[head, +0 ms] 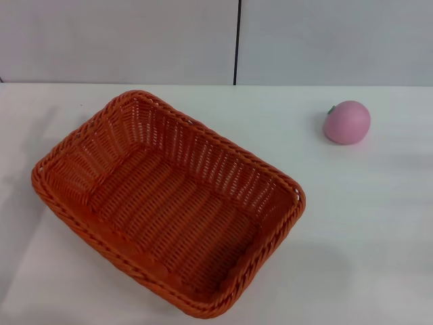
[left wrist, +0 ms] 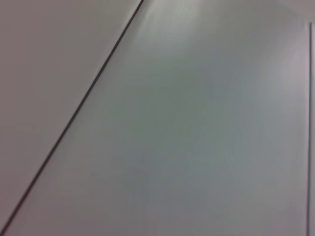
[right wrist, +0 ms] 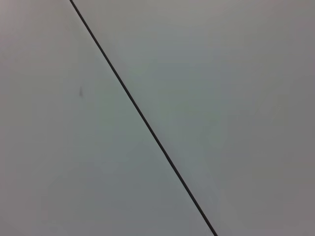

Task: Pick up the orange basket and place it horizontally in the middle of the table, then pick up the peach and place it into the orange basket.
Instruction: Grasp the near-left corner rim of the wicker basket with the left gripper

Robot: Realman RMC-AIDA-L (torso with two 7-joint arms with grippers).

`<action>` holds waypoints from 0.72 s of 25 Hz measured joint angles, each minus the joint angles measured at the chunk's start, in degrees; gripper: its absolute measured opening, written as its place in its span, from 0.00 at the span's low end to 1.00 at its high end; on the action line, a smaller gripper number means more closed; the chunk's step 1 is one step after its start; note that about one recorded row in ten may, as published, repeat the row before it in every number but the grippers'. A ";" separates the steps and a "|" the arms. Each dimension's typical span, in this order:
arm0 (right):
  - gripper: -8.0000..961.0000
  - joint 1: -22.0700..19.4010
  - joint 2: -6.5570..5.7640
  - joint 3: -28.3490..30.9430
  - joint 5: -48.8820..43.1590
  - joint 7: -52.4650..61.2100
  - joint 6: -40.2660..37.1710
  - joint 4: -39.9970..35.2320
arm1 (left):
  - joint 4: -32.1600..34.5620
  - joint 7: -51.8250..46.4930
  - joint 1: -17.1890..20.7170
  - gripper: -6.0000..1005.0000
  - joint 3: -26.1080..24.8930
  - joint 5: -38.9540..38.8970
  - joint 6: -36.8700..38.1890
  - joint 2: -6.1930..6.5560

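The orange basket point(head: 166, 200) lies on the white table point(head: 365, 223) left of centre in the head view, turned at a slant, with nothing inside it. The pink peach point(head: 346, 122) rests on the table at the far right, well apart from the basket. Neither gripper shows in any view. Both wrist views show only pale flat panels with a thin dark seam.
A grey wall with a dark vertical seam point(head: 237, 40) stands behind the table's far edge. Bare tabletop lies between the basket and the peach and along the right front.
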 joint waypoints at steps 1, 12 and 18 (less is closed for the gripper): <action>0.73 0.05 0.00 0.00 -0.03 0.01 0.17 0.14 | 1.37 -2.06 -0.48 0.68 0.32 0.03 -0.06 0.07; 0.73 0.18 0.23 0.00 -0.09 0.14 0.27 0.60 | 19.20 -28.54 -3.36 0.68 8.50 0.37 -3.28 1.15; 0.73 0.21 0.18 0.00 -0.09 0.49 1.14 1.43 | 33.02 -51.88 -4.92 0.68 24.82 0.45 -8.48 6.01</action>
